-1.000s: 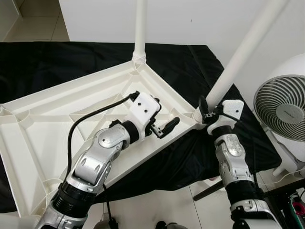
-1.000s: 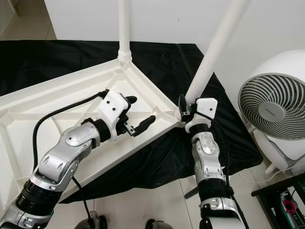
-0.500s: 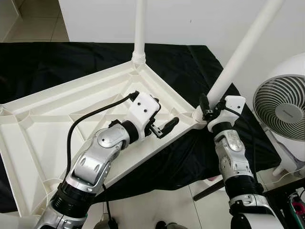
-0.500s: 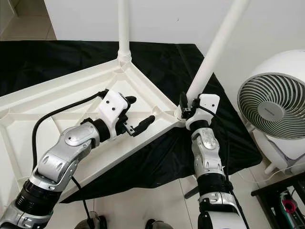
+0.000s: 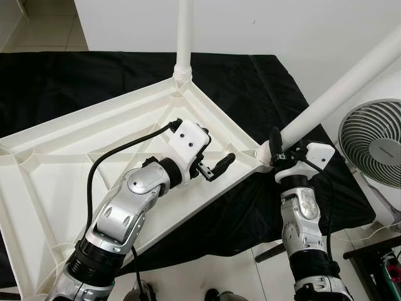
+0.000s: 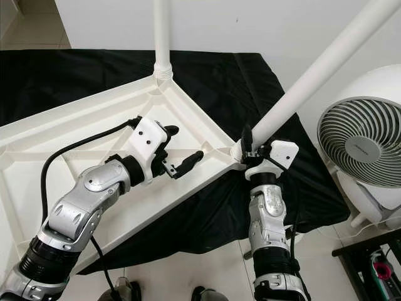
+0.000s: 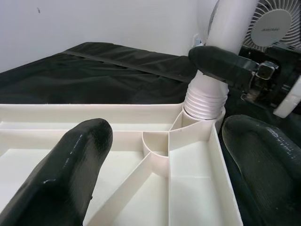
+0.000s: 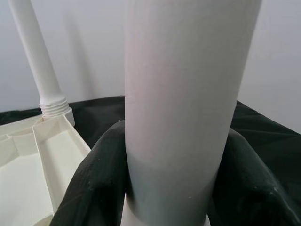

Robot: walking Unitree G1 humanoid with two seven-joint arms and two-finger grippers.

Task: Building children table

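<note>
Black cloth (image 5: 75, 81) covers the work surface below a white wall, and the white tabletop (image 5: 69, 150) lies on it underside up (ribs exposed). One white leg (image 5: 183, 37) stands upright in the far corner socket. The right gripper (image 6: 257, 145) is clamped around a second leg (image 6: 313, 69), which tilts steeply out of the near-right corner socket. The left gripper (image 5: 210, 164) hovers over the tabletop's ribs near that corner, fingers (image 7: 70, 174) spread apart, grasping nothing. A white fan (image 5: 376, 141) stands to the right.

Glossy white plastic tabletop (image 5: 75, 157), black cloth (image 5: 75, 81)
</note>
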